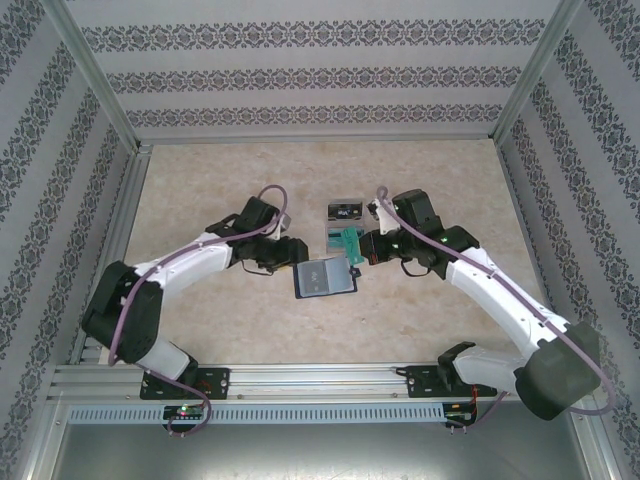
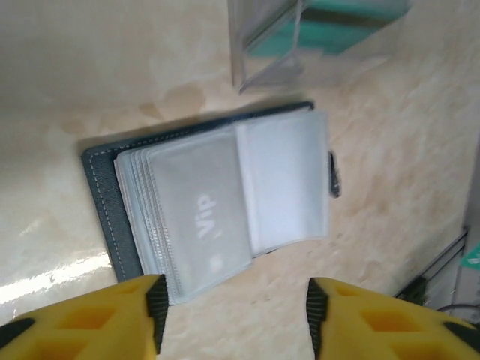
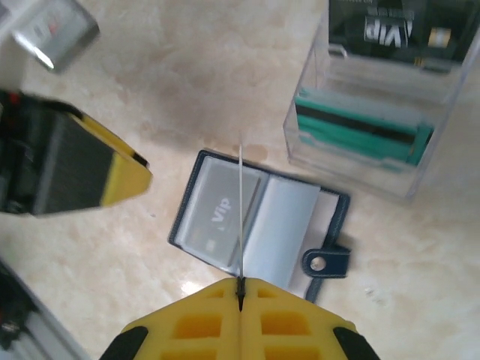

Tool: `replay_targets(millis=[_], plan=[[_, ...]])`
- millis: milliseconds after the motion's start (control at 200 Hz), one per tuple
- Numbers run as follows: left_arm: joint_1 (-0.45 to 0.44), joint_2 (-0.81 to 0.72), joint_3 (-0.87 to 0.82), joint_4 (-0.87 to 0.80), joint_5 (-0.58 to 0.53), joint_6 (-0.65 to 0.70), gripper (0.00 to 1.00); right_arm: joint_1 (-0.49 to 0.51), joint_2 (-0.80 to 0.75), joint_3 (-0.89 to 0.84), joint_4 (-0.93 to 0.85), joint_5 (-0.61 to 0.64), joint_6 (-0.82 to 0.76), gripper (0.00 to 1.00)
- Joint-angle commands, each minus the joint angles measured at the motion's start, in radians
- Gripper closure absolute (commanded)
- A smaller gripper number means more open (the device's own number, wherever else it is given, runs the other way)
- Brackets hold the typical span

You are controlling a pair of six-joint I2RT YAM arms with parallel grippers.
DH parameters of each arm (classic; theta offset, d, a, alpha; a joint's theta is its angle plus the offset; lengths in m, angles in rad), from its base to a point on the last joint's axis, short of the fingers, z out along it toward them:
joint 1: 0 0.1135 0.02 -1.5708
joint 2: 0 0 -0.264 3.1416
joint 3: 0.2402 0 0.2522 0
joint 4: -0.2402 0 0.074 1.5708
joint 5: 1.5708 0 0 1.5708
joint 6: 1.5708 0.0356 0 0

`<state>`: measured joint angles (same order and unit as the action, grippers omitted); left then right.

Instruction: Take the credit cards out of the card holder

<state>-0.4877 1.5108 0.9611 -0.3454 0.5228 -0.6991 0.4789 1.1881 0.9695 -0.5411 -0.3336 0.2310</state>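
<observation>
From above, the card holder (image 1: 322,278) lies open on the desk (image 1: 450,180), near its middle, between the two hands. The left hand (image 1: 290,255) is just to its left and the right hand (image 1: 362,250) just behind its right corner. A teal card (image 1: 346,240) and a dark card (image 1: 343,210) sit behind it.

The wrist views add detail. The left wrist view shows the left hand (image 2: 232,307) with its yellow fingers standing wide and nothing between them, poised over the near edge of the card holder (image 2: 105,195). The holder's clear sleeves are fanned out, and the top sleeve holds a grey card (image 2: 202,217).

The right wrist view shows the right hand (image 3: 240,289) pinched closed on a thin card (image 3: 240,187) seen edge-on, so its face cannot be made out. That card stands upright above the card holder (image 3: 289,225), whose clasp tab (image 3: 325,262) sticks out at one side.

This view also shows that the teal card (image 3: 360,131) and the dark card (image 3: 397,30) rest in a clear box (image 3: 352,171).

The grey card reads "Vip", and the dark card reads "VIP" in light letters.

Bare desk surrounds the holder on its near side. The box stands close behind it, and patterned walls enclose the desk on three sides.
</observation>
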Motion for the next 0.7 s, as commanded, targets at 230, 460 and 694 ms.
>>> replay_targets(millis=[230, 460, 694], plan=[[0.097, -0.279, -0.044, -0.103, -0.171, -0.049, 0.0, 0.061, 0.125, 0.166, -0.091, 0.204, -0.604, 1.0], [0.141, -0.429, -0.104, -0.139, -0.254, -0.061, 0.01, 0.075, 0.306, 0.331, -0.204, 0.249, -0.863, 1.0], [0.16, -0.484, -0.138, -0.163, -0.271, -0.059, 0.01, 0.088, 0.407, 0.367, -0.215, 0.298, -1.054, 1.0]])
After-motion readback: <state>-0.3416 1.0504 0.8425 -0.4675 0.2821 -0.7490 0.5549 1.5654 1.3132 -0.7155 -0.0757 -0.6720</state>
